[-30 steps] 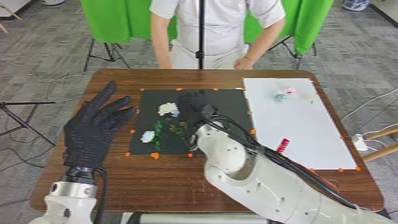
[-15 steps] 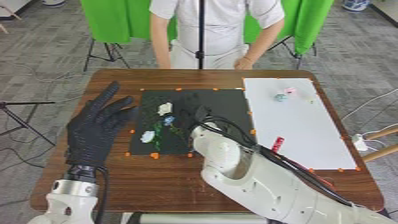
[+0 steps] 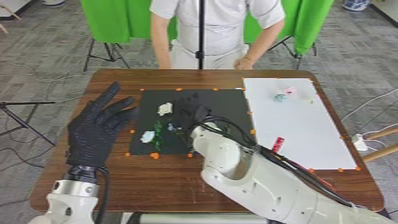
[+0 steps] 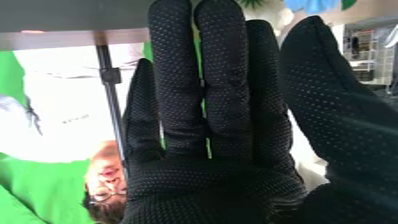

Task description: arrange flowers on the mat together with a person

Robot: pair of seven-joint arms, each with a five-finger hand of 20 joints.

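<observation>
in the head view, the right hand (image 3: 190,111) is held over the black mat (image 3: 222,100) on the brown wooden table (image 3: 169,187). just beside it on the mat, a cream-white flower (image 3: 165,109) is seen toward the far side, and a pale blue flower (image 3: 147,136) is seen nearer the robot. green stems (image 3: 159,145) are laid near the pale blue bloom. the left hand (image 3: 91,132) is held beside the mat, its fingers extended and spread, with nothing gripped. on the white sheet (image 3: 298,122) to the right, a pink flower (image 3: 290,90) and a pale teal flower (image 3: 280,97) are placed close together at the far end; a red strip (image 3: 278,144) is laid nearer the robot.

in the right wrist view, the right hand (image 4: 213,187) is shown wide open, fingers straight and thumb held apart, with nothing clasped against the palm. blue petals (image 4: 311,4) are glimpsed beyond the thumb tip; whether they are touched cannot be told.
</observation>
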